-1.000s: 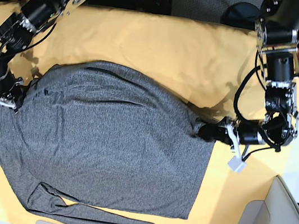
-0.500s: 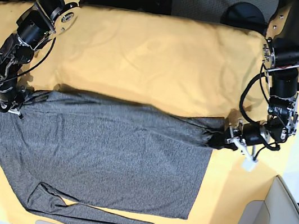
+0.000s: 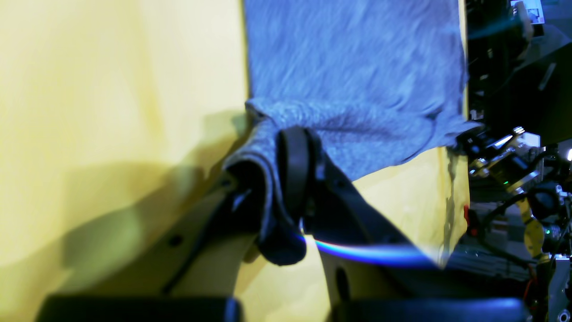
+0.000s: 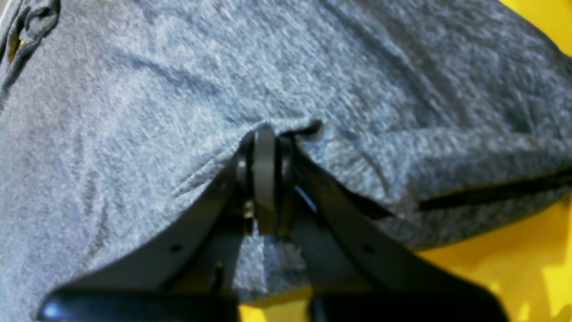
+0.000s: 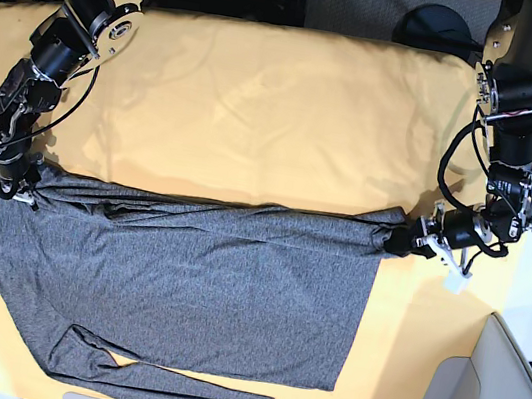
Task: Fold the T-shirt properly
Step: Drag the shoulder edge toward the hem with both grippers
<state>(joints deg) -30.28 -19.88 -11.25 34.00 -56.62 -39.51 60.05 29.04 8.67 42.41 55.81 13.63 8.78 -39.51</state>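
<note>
While both sets of jaws pinch grey fabric, the left gripper [image 5: 403,241] and right gripper [image 5: 7,185] hold opposite ends of the shirt [image 5: 181,287], which lies folded over on the yellow cloth [image 5: 260,108], one sleeve along the near edge.

Long-sleeved shirt [image 5: 173,276] flat on table cloth [image 5: 280,111]

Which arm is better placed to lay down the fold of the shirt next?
Neither alone, probably. The left gripper and the right gripper are both shut on the far edge of the shirt, one at each end. They likely must lower it onto the yellow cloth together.
</note>
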